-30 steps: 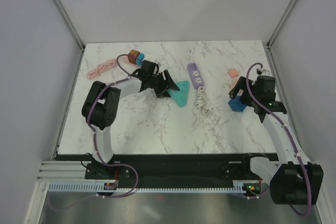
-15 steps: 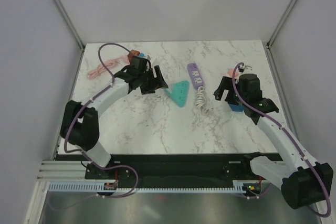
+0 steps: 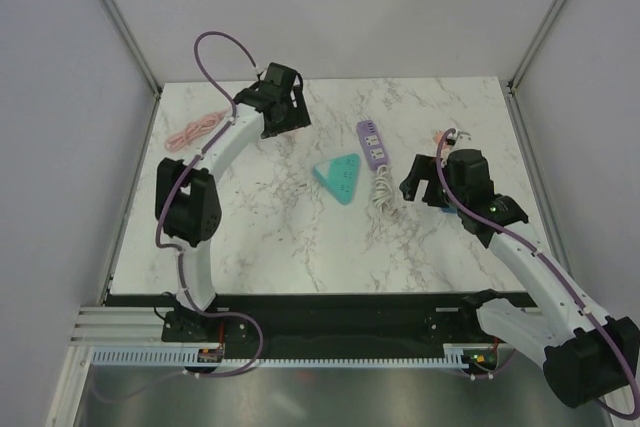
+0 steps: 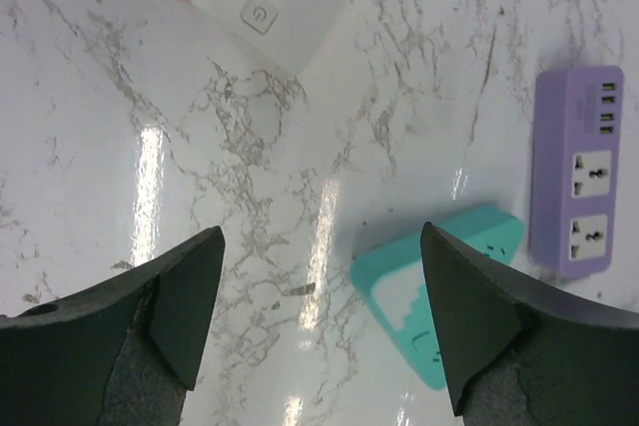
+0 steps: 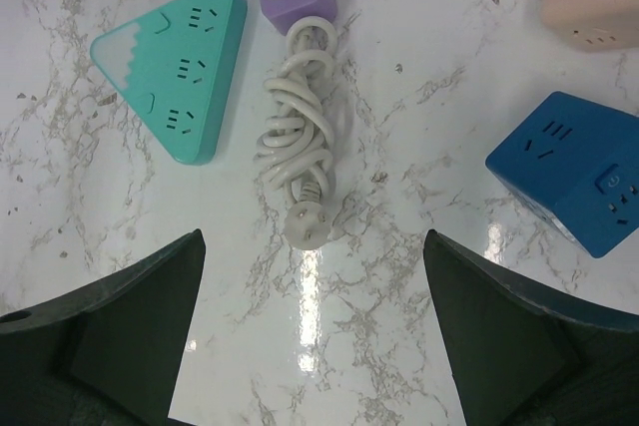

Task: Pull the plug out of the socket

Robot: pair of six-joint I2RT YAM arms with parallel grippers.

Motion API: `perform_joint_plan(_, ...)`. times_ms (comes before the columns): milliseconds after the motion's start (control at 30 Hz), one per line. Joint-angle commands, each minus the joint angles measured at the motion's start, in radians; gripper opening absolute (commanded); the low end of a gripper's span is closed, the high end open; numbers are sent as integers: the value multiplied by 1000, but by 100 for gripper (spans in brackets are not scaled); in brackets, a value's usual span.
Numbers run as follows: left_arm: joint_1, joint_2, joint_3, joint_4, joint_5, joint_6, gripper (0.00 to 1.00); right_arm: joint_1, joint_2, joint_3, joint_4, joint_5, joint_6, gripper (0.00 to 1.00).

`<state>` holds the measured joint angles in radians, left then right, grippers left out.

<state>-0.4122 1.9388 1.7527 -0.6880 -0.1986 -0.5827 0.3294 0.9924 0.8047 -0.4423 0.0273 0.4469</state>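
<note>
The left claw [image 4: 319, 276] is standing wide and empty, having left the teal triangular plastic socket block [image 5: 175, 67] and swung away to the far edge of the white marble table [image 3: 280, 237]. The right claw [image 5: 313, 276], also spread open and holding nothing, has come in over the white plug [image 5: 305, 224]. The plug is lying loose on the table at the end of the coiled white cord [image 5: 300, 137] of the purple power strip [image 4: 584, 172]. The pull is looking finished.
</note>
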Motion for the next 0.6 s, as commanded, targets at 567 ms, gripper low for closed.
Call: perform_joint_plan(567, 4, 342, 364, -70, -208, -3, 88, 3, 29, -33, 73, -12, -105, 98)
